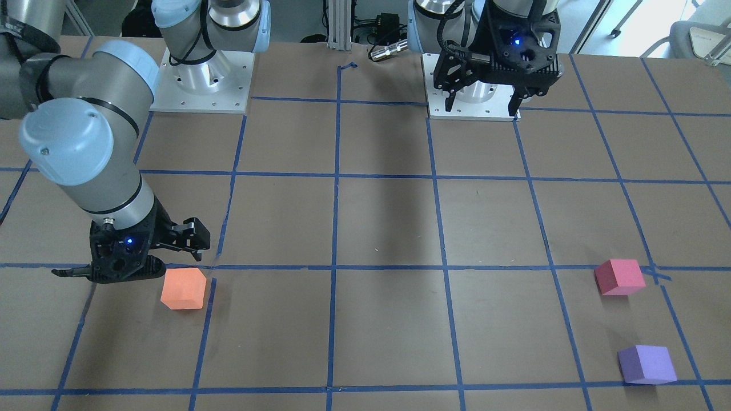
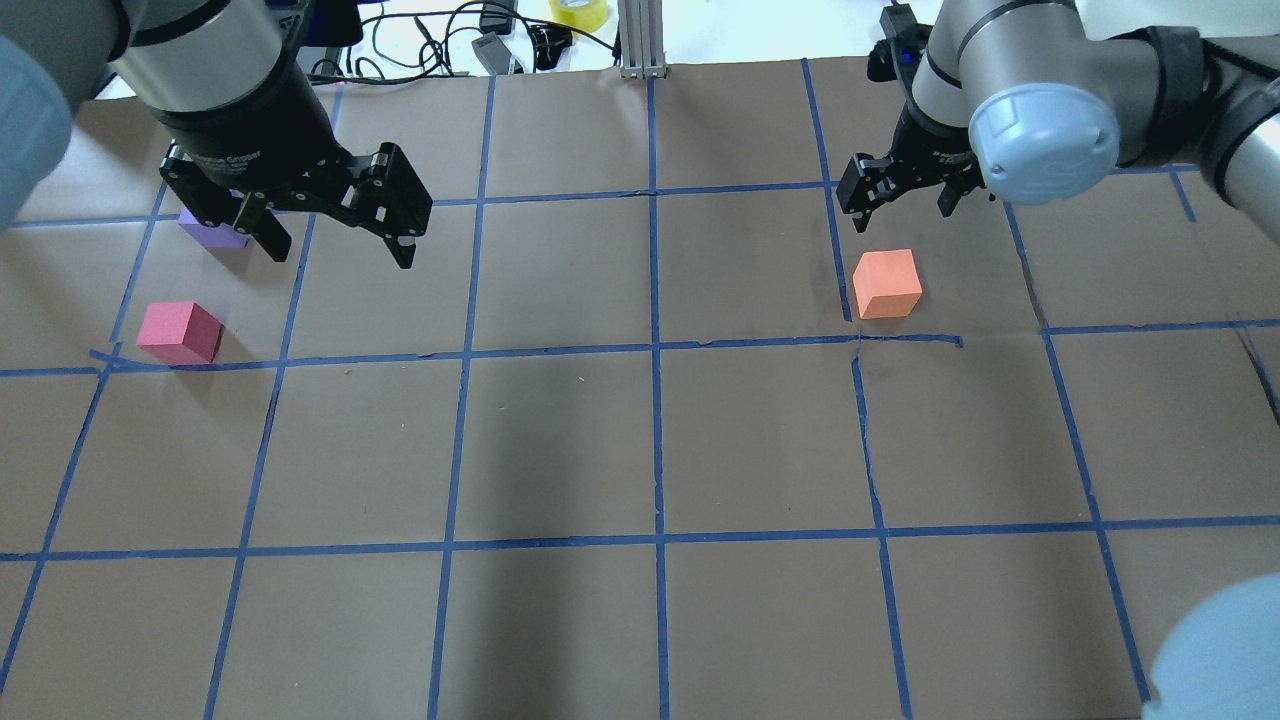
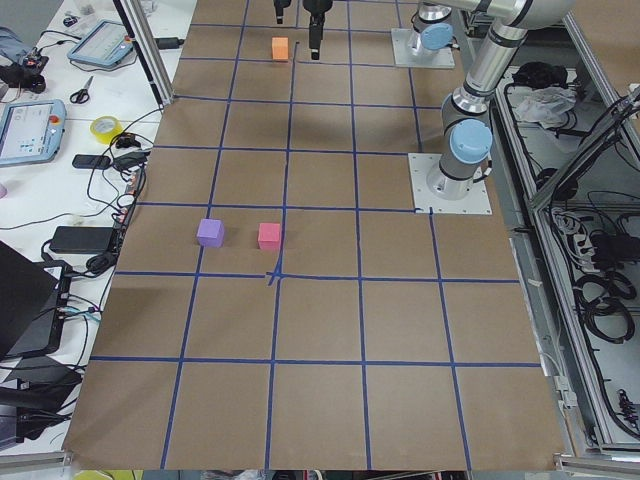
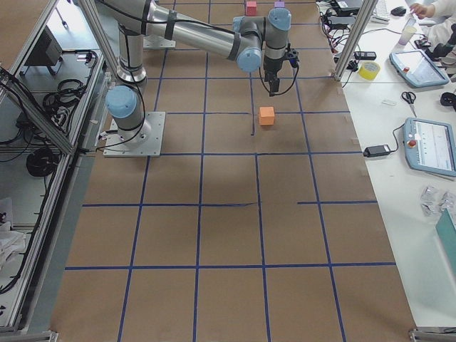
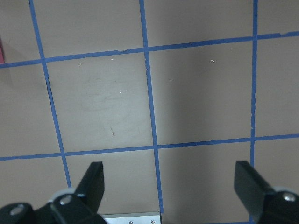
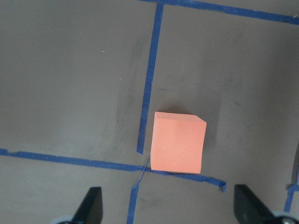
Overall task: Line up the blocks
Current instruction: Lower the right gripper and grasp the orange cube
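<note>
The orange block lies by a tape line on the right side of the table and fills the middle of the right wrist view. My right gripper hangs open and empty just beyond it, above the table, not touching it. The reddish-pink block lies at the far left, the purple block just beyond it, partly hidden by my left gripper. The left gripper is open and empty, held high over the table. In the front view the pink block and purple block lie apart.
The brown table carries a blue tape grid. The arm bases stand on white plates at the robot's edge. Cables and a tape roll lie beyond the far edge. An aluminium post stands at the far middle.
</note>
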